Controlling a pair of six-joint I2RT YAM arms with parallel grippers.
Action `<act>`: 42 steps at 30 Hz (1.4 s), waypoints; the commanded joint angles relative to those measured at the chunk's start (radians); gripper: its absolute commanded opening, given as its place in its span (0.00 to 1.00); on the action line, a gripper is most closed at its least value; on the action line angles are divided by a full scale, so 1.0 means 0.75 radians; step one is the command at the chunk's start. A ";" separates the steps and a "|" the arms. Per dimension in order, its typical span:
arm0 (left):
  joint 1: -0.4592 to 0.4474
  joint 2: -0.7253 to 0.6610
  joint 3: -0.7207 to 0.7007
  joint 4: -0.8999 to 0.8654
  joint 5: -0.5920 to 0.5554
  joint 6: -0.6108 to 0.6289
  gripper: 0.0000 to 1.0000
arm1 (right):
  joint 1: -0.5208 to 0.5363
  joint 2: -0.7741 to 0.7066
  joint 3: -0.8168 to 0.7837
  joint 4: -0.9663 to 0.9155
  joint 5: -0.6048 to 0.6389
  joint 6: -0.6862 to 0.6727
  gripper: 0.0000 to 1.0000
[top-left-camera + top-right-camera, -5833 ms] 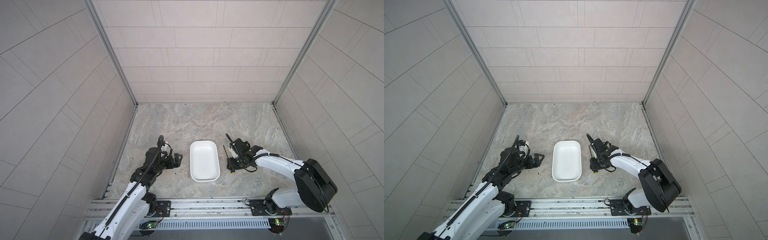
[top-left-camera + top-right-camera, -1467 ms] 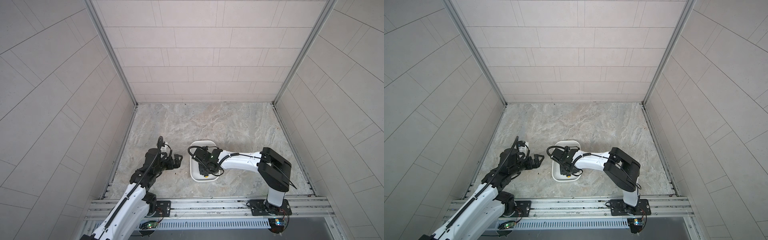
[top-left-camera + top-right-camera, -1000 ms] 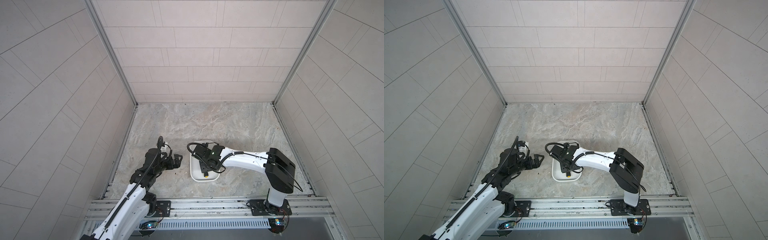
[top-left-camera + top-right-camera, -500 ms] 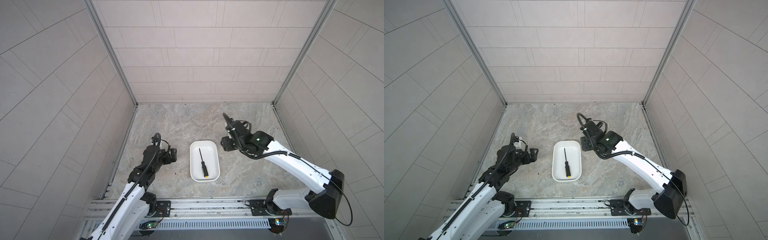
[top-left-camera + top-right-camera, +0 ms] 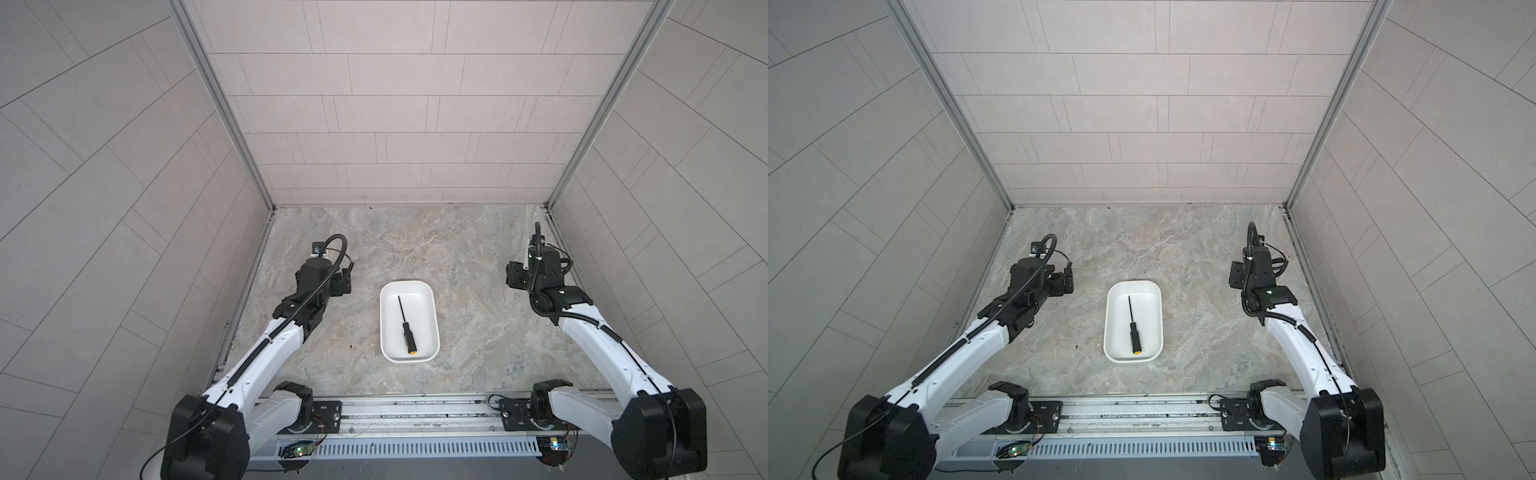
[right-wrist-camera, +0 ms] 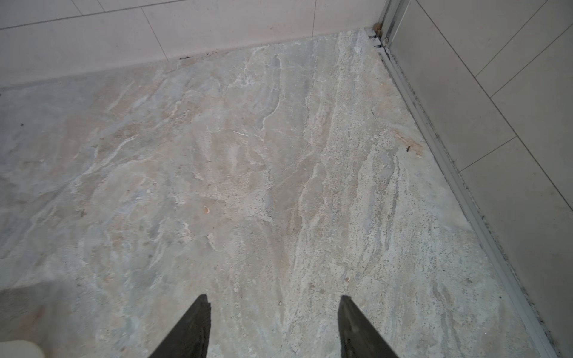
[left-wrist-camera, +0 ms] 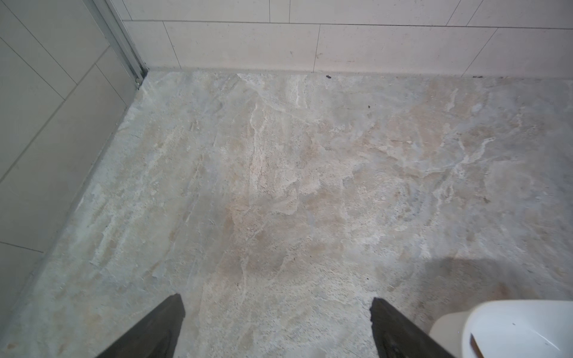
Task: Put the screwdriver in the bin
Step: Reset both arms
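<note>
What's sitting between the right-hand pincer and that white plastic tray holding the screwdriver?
Nothing: only bare grey marbled tabletop runs between the right pincer and the shallow white plastic tray, as both top views show.

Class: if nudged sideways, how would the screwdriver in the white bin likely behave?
It would probably roll: the screwdriver lies flat, its handle looking round. The bin walls should stop it. Its thin shaft looks stiff, unlikely to flex.
</note>
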 commanded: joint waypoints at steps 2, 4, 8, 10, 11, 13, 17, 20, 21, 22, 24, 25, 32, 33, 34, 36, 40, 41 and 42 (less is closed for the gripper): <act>0.015 0.051 -0.033 0.257 -0.065 0.193 1.00 | -0.025 0.089 -0.083 0.367 0.055 -0.108 0.60; 0.032 0.083 -0.094 0.397 -0.050 0.228 1.00 | -0.027 0.139 -0.107 0.430 0.054 -0.136 0.59; 0.117 0.142 -0.133 0.474 0.026 0.215 1.00 | -0.036 0.185 -0.162 0.549 0.059 -0.163 0.58; 0.176 0.158 -0.162 0.523 0.081 0.195 1.00 | -0.042 0.194 -0.234 0.662 0.077 -0.171 0.58; 0.204 0.160 -0.176 0.548 0.105 0.182 1.00 | -0.046 0.199 -0.253 0.702 0.085 -0.178 0.58; 0.265 0.174 -0.211 0.614 0.155 0.145 1.00 | -0.052 0.211 -0.293 0.784 0.099 -0.190 0.58; 0.343 0.222 -0.236 0.676 0.209 0.105 1.00 | -0.058 0.237 -0.346 0.892 0.104 -0.211 0.58; 0.374 0.264 -0.247 0.721 0.244 0.106 1.00 | -0.057 0.259 -0.379 0.985 0.136 -0.230 0.58; 0.383 0.279 -0.254 0.743 0.253 0.106 1.00 | -0.058 0.269 -0.386 1.011 0.138 -0.238 0.58; 0.392 0.296 -0.261 0.765 0.265 0.106 1.00 | -0.057 0.282 -0.397 1.047 0.141 -0.248 0.58; 0.407 0.328 -0.275 0.814 0.289 0.107 1.00 | -0.058 0.319 -0.396 1.081 0.153 -0.246 0.58; 0.413 0.346 -0.276 0.832 0.298 0.106 1.00 | -0.057 0.345 -0.395 1.099 0.146 -0.250 0.57; 0.429 0.425 -0.271 0.893 0.324 0.104 1.00 | -0.041 0.467 -0.426 1.248 0.180 -0.252 0.57; 0.429 0.433 -0.272 0.902 0.323 0.105 1.00 | -0.029 0.474 -0.431 1.258 0.192 -0.261 0.57; 0.430 0.439 -0.272 0.906 0.323 0.106 1.00 | -0.019 0.483 -0.440 1.285 0.206 -0.268 0.57; 0.431 0.458 -0.266 0.914 0.322 0.106 1.00 | 0.021 0.518 -0.448 1.340 0.266 -0.298 0.57; 0.429 0.513 -0.254 0.945 0.331 0.117 1.00 | 0.034 0.519 -0.436 1.314 0.282 -0.304 0.57; 0.429 0.535 -0.249 0.964 0.347 0.128 1.00 | 0.033 0.520 -0.435 1.309 0.281 -0.301 0.57; 0.421 0.546 -0.232 0.943 0.346 0.143 1.00 | 0.032 0.522 -0.434 1.310 0.281 -0.301 0.57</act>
